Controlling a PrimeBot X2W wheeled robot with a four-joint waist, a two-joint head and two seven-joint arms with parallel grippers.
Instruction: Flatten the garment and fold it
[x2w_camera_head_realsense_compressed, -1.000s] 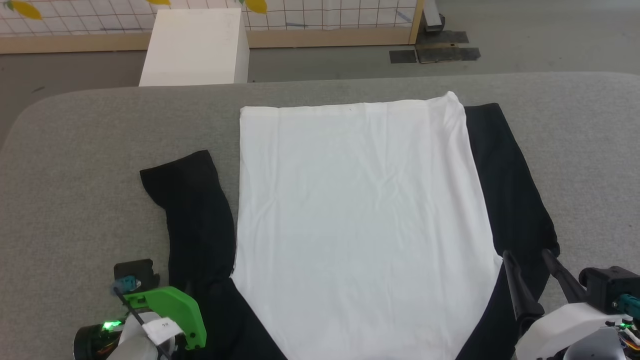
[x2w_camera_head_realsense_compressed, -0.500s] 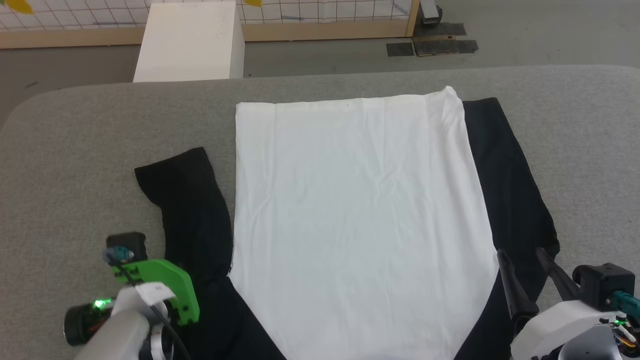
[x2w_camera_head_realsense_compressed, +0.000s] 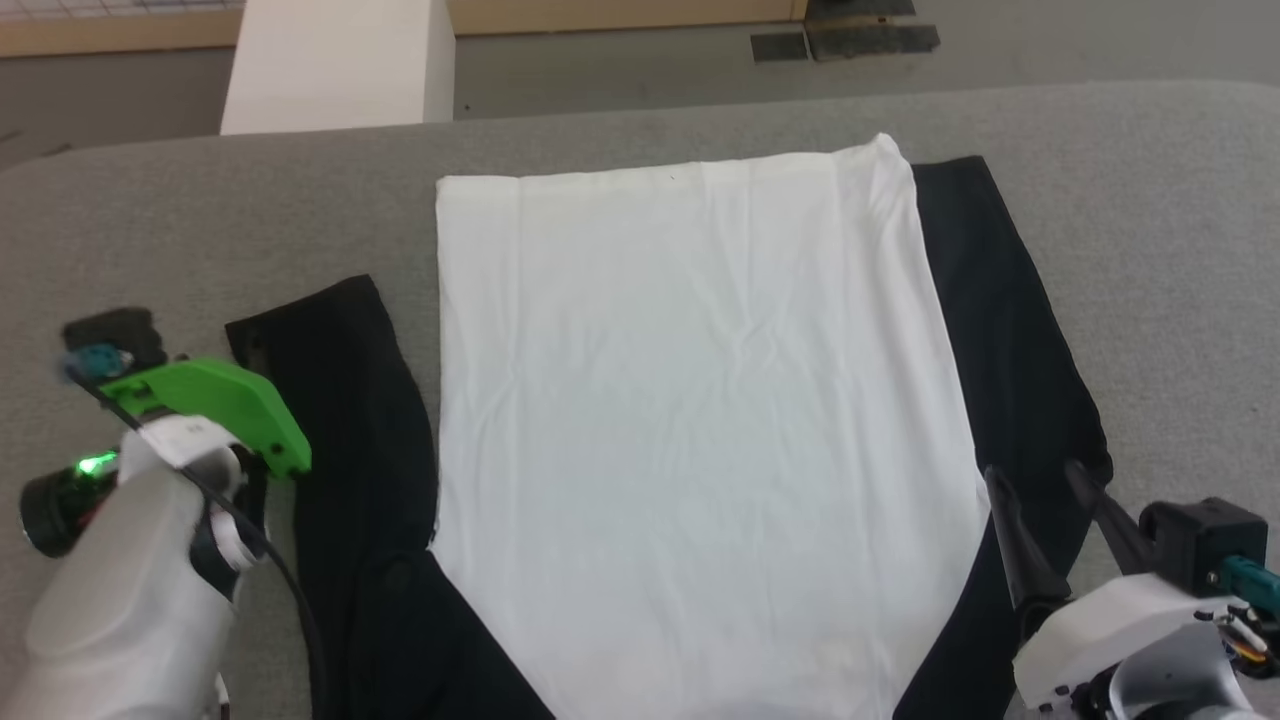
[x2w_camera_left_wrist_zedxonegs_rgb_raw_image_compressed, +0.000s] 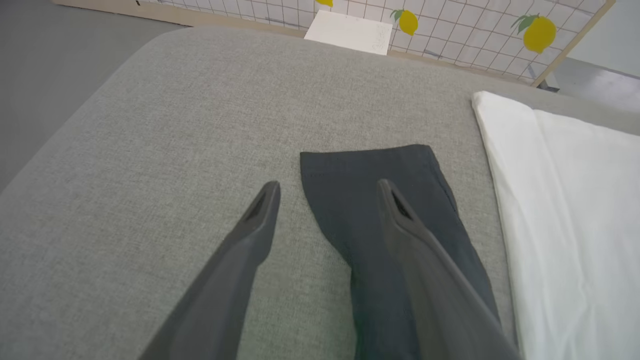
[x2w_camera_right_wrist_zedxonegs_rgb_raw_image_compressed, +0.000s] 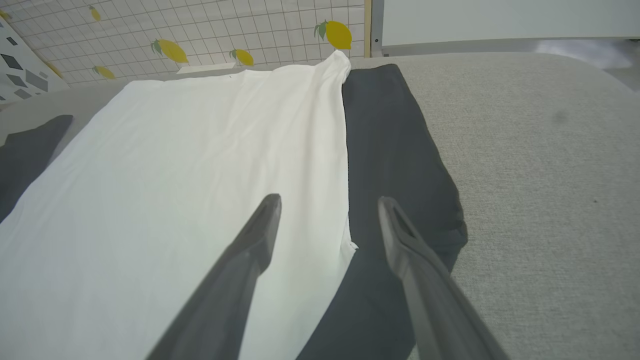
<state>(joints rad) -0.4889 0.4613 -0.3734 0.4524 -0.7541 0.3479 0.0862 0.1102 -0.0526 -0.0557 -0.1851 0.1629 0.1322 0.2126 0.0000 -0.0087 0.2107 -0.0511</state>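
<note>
Grey padded table (x2w_camera_head_realsense_compressed: 150, 230), shirt (x2w_camera_head_realsense_compressed: 690, 400) laid flat mid-table, white body up, black sleeves along both sides. White box (x2w_camera_head_realsense_compressed: 330, 65) behind it. Left gripper (x2w_camera_left_wrist_zedxonegs_rgb_raw_image_compressed: 327, 187) wide apart, empty, by the left cuff (x2w_camera_left_wrist_zedxonegs_rgb_raw_image_compressed: 370, 165). Right gripper (x2w_camera_right_wrist_zedxonegs_rgb_raw_image_compressed: 327, 202) wide apart, empty, over the right sleeve (x2w_camera_right_wrist_zedxonegs_rgb_raw_image_compressed: 395, 150) seam.
</note>
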